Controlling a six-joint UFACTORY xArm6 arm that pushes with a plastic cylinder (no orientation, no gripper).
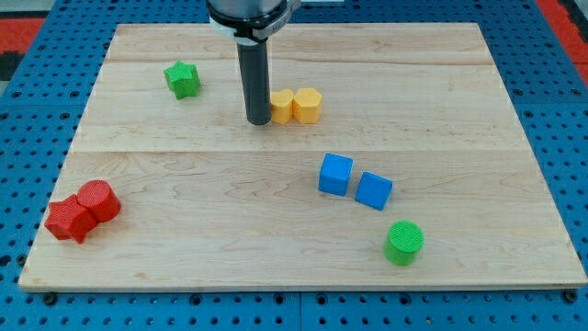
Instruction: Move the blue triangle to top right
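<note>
Two blue blocks lie right of the board's middle: a squarish one (335, 175) and a smaller tilted one (374, 190) just to its right, nearly touching. From this angle I cannot tell which is the triangle. My tip (257, 121) stands at the upper middle of the board, well up and to the left of both blue blocks. It is right against the left side of a yellow block (282, 105). The rod hides that block's left edge.
A second yellow block (308, 105) touches the first on its right. A green star (182, 80) lies at the upper left and a green cylinder (404, 243) at the lower right. Two red blocks (69, 219) (97, 201) touch at the lower left. The wooden board (459, 55) sits on a blue pegboard.
</note>
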